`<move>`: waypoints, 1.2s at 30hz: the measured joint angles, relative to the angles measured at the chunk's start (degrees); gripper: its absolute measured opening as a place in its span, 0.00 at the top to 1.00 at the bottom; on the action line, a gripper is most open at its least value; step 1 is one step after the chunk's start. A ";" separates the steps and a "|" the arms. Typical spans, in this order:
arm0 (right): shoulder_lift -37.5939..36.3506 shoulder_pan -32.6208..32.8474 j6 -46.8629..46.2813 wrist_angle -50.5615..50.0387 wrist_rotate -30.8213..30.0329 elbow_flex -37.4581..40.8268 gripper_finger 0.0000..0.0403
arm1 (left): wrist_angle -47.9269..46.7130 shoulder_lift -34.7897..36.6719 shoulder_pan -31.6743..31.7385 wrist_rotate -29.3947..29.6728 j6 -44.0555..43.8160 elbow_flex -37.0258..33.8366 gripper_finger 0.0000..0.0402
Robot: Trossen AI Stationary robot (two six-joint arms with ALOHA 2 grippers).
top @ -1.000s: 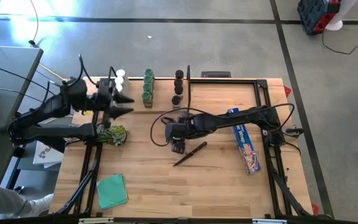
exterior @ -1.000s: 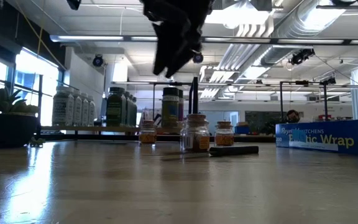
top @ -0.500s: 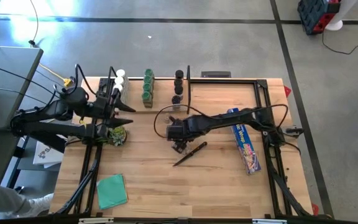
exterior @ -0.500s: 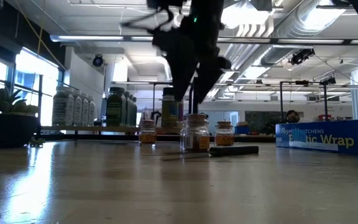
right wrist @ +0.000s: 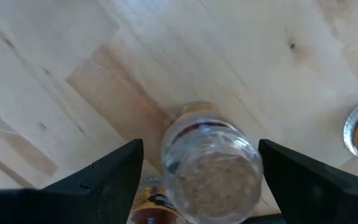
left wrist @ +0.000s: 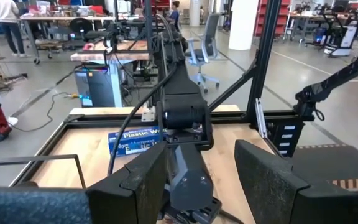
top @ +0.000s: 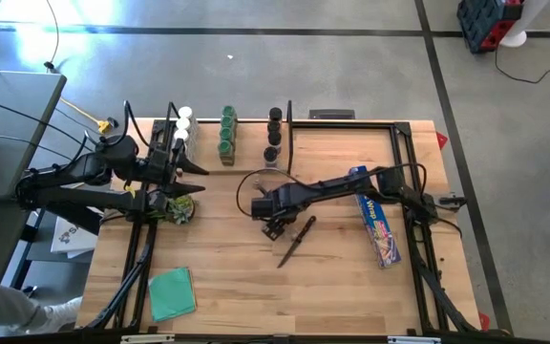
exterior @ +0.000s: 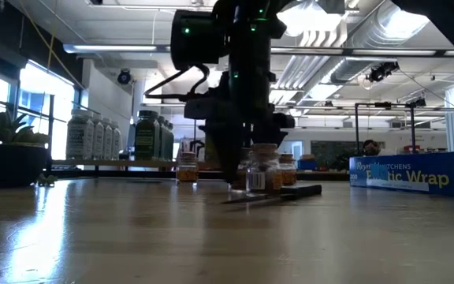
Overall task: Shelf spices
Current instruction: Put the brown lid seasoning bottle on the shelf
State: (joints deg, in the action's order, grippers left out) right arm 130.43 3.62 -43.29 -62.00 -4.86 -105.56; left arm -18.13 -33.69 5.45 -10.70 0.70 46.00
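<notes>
Jars with white caps (top: 183, 122), green caps (top: 227, 136) and black caps (top: 274, 129) stand in rows on the shelf (exterior: 109, 163) at the table's far edge. Three small clear spice jars stand on the table. My right gripper (top: 273, 227) points down over one of them, a cork-topped jar (right wrist: 210, 162), which stands upright between its open fingers (right wrist: 104, 180). The other two jars (exterior: 186, 168) (exterior: 286, 170) stand to either side. My left gripper (top: 199, 172) hangs open and empty above the table's left side, pointing level toward the right. My right gripper comes from above with one finger on each side of the cork-topped jar's top (right wrist: 185, 134). The jar stands on the table. Whether a finger touches the jar, or the knife (exterior: 290, 192) lying beside it, I cannot tell.
A dark-handled knife (top: 296, 241) lies just near of my right gripper. A long blue wrap box (top: 375, 227) lies to the right, and a green cloth (top: 172, 291) lies at the near left. A leafy green thing (top: 173, 206) sits under my left arm. A black rod (top: 289, 134) stands at the shelf's end.
My right gripper has come down over the cork-topped jar and rolled about its own axis, staying open. The knife has turned on the table: its blade end has swung toward the near edge while its handle end stayed roughly in place. My left gripper has swung slightly toward the near edge.
</notes>
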 joint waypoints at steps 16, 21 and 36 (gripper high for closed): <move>0.00 -0.09 3.62 0.68 -0.34 0.00 0.55 | -1.64 0.00 0.00 -0.07 -1.98 0.04 0.54; 0.00 -0.11 7.37 -0.08 0.85 -0.99 0.58 | -1.68 0.00 0.00 -0.07 -1.98 0.04 0.54; -0.29 2.70 23.60 -4.13 -9.10 -23.75 0.58 | -2.36 -0.04 0.00 -0.02 -1.93 0.07 0.54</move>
State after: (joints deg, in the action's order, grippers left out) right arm 130.14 6.32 -19.69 -66.13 -13.96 -129.31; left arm -20.49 -33.74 5.45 -10.72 -1.23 46.06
